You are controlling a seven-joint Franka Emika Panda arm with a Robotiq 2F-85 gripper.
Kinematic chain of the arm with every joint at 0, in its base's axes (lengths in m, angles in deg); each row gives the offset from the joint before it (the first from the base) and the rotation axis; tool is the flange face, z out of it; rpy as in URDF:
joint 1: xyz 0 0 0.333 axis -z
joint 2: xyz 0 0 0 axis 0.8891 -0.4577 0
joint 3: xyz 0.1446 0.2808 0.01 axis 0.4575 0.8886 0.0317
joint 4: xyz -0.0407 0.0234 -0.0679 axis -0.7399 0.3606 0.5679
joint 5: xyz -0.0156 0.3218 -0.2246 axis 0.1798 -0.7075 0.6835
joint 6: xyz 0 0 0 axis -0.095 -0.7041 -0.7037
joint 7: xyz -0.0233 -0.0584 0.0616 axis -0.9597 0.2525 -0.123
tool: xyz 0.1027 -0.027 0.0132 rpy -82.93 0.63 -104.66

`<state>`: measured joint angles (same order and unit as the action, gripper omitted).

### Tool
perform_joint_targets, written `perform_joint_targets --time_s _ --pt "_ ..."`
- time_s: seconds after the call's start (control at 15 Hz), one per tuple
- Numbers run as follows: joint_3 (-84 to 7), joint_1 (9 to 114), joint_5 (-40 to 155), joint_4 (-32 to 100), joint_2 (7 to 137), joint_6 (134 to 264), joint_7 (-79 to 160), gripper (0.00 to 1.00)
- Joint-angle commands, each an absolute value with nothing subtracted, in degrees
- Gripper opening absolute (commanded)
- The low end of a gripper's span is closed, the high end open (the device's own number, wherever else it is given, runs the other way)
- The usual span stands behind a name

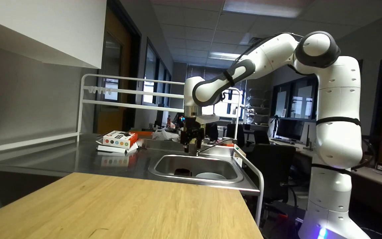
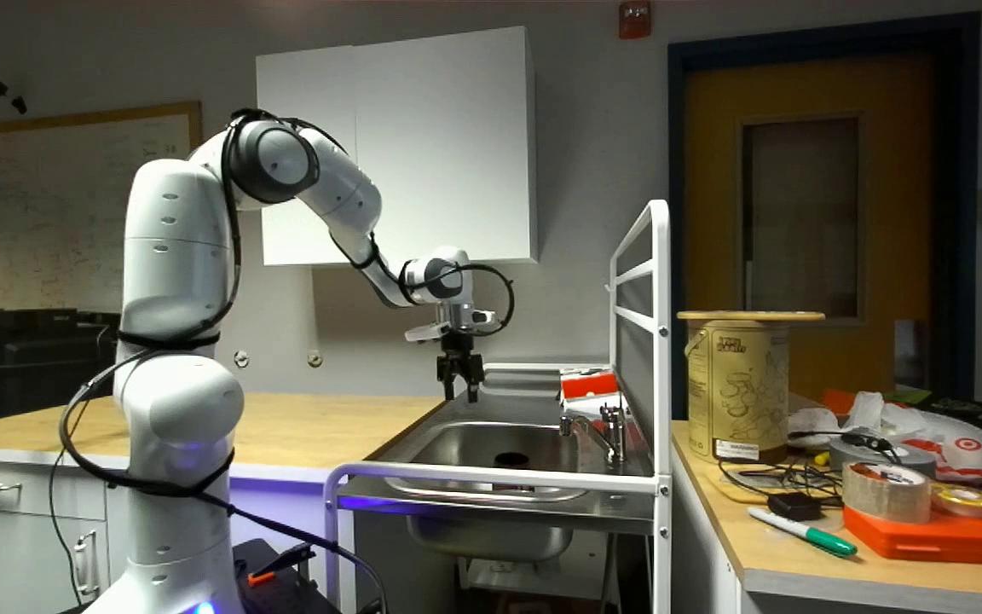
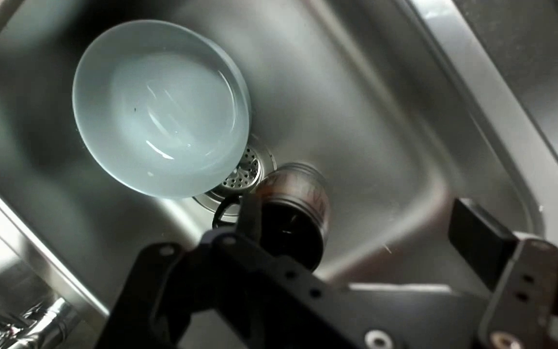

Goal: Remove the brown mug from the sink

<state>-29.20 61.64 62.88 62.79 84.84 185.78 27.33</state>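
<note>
The pincer (image 2: 461, 394) hangs above the sink (image 3: 366, 121), fingers down and spread wide, nothing held between them; I take that spread as room to straddle the brown mug (image 3: 301, 208). The mug is inside the basin, toward the end of the steel counter (image 1: 85, 159) nearer the robot, just beside the drain (image 3: 246, 173). Its handle (image 3: 217, 215) juts out to one side; whether it stands upright or leans, I can't be sure. A pale bowl (image 3: 162, 111) sits just beside it, so both probably await washing. In the wrist view one finger overlaps the mug, which suggests the pincer must shift sideways before going down.

A white-and-red box (image 1: 118, 139) sits along the counter's rack-side edge, toward the far corner, presumably to keep it clear of the arm. It has a row of coloured dots, but its lettering is too small for me. The marks on the mug blur too. Beyond the rack, a tin (image 2: 738, 392) carries a label that seems to say WARNING; a white bag (image 2: 960, 452) shows a red bull's-eye, likely Target's.
</note>
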Motion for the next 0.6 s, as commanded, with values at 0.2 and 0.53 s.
perform_joint_targets --time_s 0.2,0.53 --pt "-33.0 60.9 61.1 48.8 70.7 185.0 27.4 1.0" --pt "-33.8 60.3 59.3 39.6 61.4 184.1 28.1 1.0"
